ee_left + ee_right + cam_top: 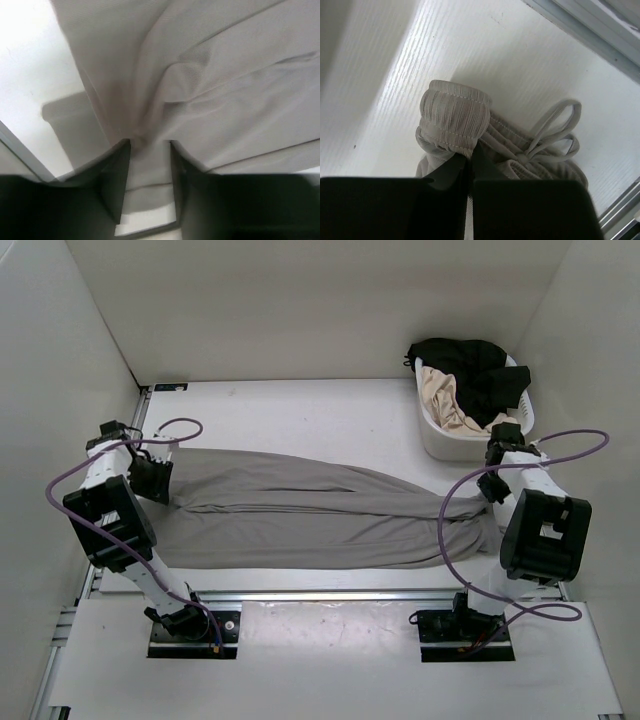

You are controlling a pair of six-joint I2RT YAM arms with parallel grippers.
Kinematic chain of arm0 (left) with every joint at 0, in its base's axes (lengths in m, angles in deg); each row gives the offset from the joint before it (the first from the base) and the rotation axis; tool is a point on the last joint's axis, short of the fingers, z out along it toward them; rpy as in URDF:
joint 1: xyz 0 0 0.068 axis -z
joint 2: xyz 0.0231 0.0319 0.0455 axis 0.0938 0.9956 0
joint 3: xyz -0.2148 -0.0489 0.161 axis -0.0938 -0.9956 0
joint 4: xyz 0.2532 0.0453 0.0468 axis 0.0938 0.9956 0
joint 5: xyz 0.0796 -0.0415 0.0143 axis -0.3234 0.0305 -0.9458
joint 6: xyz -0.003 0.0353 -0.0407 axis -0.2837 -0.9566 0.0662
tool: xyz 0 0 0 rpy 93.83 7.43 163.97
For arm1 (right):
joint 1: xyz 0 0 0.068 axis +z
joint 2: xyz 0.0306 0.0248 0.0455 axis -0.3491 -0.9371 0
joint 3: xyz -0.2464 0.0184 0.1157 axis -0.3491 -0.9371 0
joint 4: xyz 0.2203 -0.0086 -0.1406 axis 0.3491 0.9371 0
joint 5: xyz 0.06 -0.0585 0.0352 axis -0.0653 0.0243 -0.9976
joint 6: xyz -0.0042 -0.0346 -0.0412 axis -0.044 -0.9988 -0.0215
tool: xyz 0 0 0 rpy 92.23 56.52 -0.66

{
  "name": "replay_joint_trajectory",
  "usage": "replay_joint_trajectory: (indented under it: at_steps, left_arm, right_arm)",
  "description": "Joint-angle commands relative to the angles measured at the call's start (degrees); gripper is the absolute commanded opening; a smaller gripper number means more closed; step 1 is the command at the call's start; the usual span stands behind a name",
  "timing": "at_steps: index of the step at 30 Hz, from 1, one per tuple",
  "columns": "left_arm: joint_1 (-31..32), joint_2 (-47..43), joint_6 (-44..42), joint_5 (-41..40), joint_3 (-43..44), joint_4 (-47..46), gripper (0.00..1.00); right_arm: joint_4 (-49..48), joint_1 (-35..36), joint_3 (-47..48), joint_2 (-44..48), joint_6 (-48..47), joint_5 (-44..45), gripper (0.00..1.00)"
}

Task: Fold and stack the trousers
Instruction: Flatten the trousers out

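The grey trousers (320, 510) lie flat across the table, legs to the left and waist to the right. My left gripper (160, 485) is at the leg ends. In the left wrist view its jaws (150, 145) stand slightly apart, and the grey fabric (225, 75) puckers toward them and runs between the fingers (122, 170). My right gripper (490, 490) is at the waist end. The right wrist view shows it (470, 159) shut on the ribbed waistband (455, 117), which bunches up at the tips, with the drawstring (560, 135) looped beside it.
A white laundry basket (430, 430) stands at the back right, just behind the right arm. It holds a black garment (470, 365) and a beige one (445, 395). White walls enclose the table on three sides. A metal rail (330, 595) runs along the near edge.
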Motion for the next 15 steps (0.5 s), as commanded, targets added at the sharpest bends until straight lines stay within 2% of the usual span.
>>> replay_joint_trajectory:
  at_steps: [1,2,4,6,9,11,13,15]
  left_arm:
    - [-1.24,-2.31,-0.26,1.05,3.81,2.15,0.54]
    - [-1.24,-2.31,-0.26,1.05,4.52,2.67,0.62]
    - [-1.85,-2.31,0.44,2.45,6.71,2.67,0.69]
    - [-1.86,-1.53,1.24,3.51,10.75,2.67,0.69]
    - [-1.16,3.28,4.48,3.52,17.35,2.67,0.58]
    - [-0.54,6.98,6.41,1.77,20.77,3.19,0.47]
    - [-0.54,13.38,7.21,1.05,22.89,6.09,0.43]
    - [-0.54,16.31,7.21,1.05,23.08,7.85,0.43]
  right_arm:
    - [-1.82,-0.44,1.89,0.12,-0.3,1.67,0.0]
    - [-1.82,-0.44,1.89,1.42,-0.82,1.67,0.0]
    - [-1.82,-0.44,0.76,3.01,-1.44,2.2,0.0]
    - [-1.3,-0.44,-0.74,6.0,-2.05,3.6,0.0]
    - [-1.3,-0.44,-4.52,10.3,-3.28,5.27,0.0]
    - [-1.3,-0.44,-6.62,12.32,-4.6,5.27,0.0]
    - [-1.3,-0.44,-7.16,12.34,-5.83,5.27,0.0]
    - [-1.3,-0.44,-7.16,12.95,-5.84,4.75,0.0]
